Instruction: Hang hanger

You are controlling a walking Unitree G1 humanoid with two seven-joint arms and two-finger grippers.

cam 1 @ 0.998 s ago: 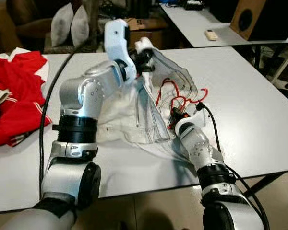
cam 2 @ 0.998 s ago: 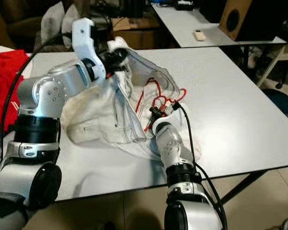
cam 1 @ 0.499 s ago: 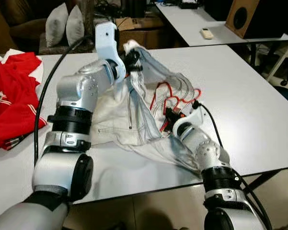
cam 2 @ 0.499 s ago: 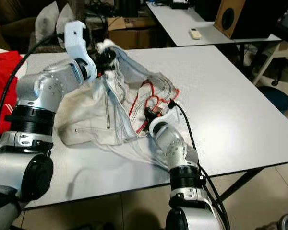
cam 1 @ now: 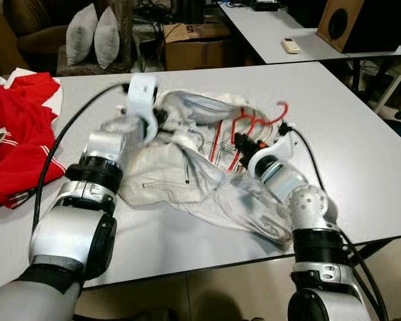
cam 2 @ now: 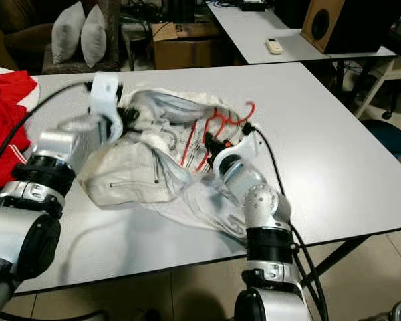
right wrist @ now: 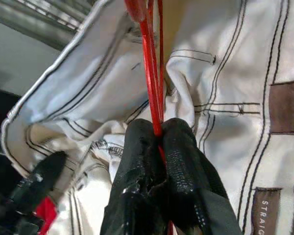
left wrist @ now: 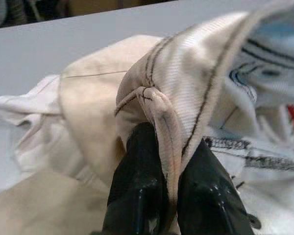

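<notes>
A cream-white pair of jeans with dark stitching lies bunched on the grey table [cam 1: 361, 147]. A red wire hanger pokes out of its opening, its hook pointing to the far right. My right gripper [cam 1: 241, 143] is shut on the red hanger [right wrist: 149, 73], with the thin red wires pinched between its black fingers [right wrist: 179, 166]. At the garment's far left my left gripper [cam 1: 162, 118] is shut on a rolled hem of the jeans [left wrist: 159, 117], its fingertips [left wrist: 142, 161] clamping a cord-like edge. Part of the hanger is hidden inside the fabric.
Red and white clothing [cam 1: 17, 134] lies on the table's left side. A second table [cam 1: 281, 30] with a remote [cam 1: 292, 45] and a speaker [cam 1: 351, 23] stands behind. Two pillows [cam 1: 93, 33] and a cardboard box [cam 1: 194, 40] are at the back.
My left arm has dropped low toward the table, bringing the jeans edge down with it. The right gripper has lifted the hanger. The camera has also shifted.
</notes>
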